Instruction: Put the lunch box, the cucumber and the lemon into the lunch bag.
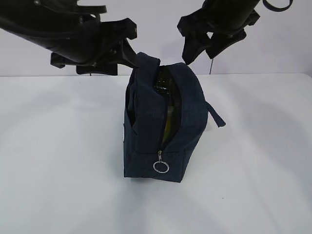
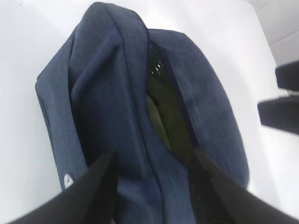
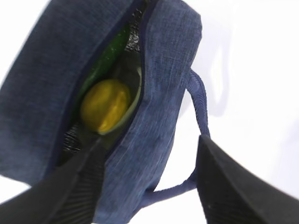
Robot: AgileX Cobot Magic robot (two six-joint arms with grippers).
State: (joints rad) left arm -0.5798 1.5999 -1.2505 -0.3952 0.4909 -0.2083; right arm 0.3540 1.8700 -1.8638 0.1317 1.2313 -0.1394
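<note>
A robot test lab, by its look. A bare white worktop (image 1: 58, 161) meets a plain white wall (image 1: 156, 44) across the upper frame. Two black robot arms (image 1: 58, 34) hang over it.

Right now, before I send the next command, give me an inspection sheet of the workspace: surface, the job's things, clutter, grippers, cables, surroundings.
Surface: white table, bare around the bag.
Lunch bag: upright mid-table, zipper open, ring pull low on the near end, one strap hanging at the side.
Lemon: inside the bag.
Cucumber: inside, behind the lemon.
Lunch box: only a pale curved rim beside the lemon; cannot confirm more.
Clutter: nothing seen.
Left gripper: open, jaws beside the bag's top; contact with the fabric unclear.
Right gripper: open, at the bag's rim, holding nothing.
Cables: thin dark line behind the bag, black loop top right.
Surroundings: plain white wall.
</note>
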